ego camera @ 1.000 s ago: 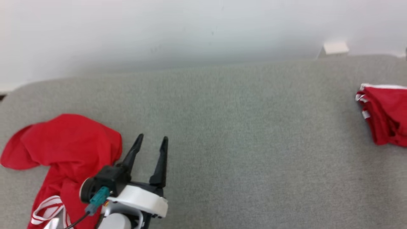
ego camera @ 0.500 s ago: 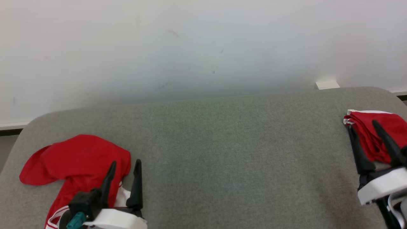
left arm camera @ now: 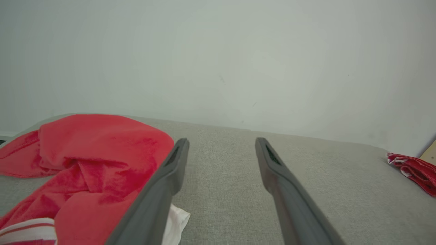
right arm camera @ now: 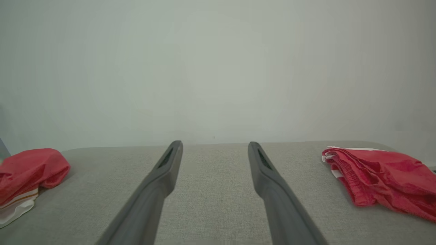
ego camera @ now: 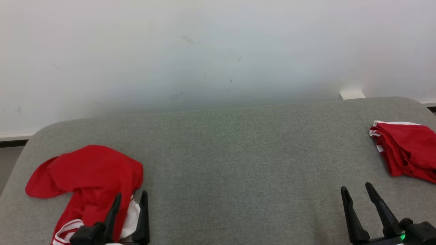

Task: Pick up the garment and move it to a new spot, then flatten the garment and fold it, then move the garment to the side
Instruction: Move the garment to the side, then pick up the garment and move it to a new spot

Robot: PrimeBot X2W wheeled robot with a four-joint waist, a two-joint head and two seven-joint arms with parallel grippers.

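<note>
On left part of grey padded bench [ego camera: 238,160]: crumpled red garment [ego camera: 85,173], just ahead of my left fingers [ego camera: 143,214]. Left fingers spread wide, grasping nothing; one finger overlaps cloth in head view, contact unclear. My right fingers [ego camera: 352,214] also spread, empty, over bare bench. Folded red garment [ego camera: 405,149] sits near right edge, well apart.

Cloth looks light, soft, limp; likely sags and bunches when lifted. Best hold, I judge: striped white edge [left arm camera: 24,226] or outer hem. Near part of heap cut off by frame; garment type and layering hard to tell.
</note>
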